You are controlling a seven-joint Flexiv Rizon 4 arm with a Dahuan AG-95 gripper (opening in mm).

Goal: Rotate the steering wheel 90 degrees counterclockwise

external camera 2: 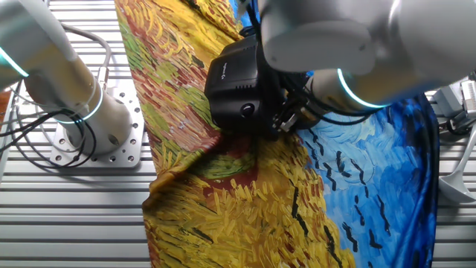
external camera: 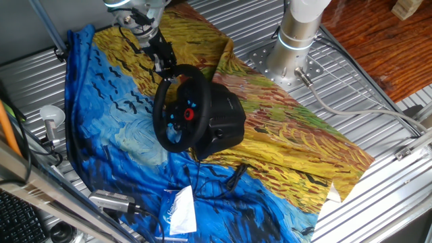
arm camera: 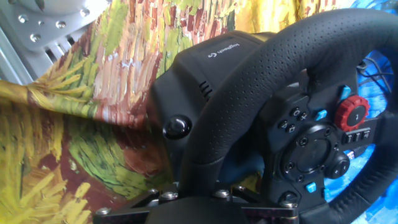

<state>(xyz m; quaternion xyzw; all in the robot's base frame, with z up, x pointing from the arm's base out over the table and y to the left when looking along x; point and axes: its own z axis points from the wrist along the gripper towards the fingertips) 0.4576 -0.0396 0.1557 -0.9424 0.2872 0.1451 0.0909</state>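
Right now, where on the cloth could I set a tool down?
Free: the yellow cloth between the steering wheel base and the arm pedestal; the blue stretch left of the wheel. Crowded: the front, with cable and plastic bag, and the wheel's top rim at the pincer.

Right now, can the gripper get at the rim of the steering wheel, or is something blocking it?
Probably yes. The gripper is already at the upper rim of the steering wheel, and nothing stands between them. In the hand view the rim sits right at the fingers, though whether they clamp it cannot be told.
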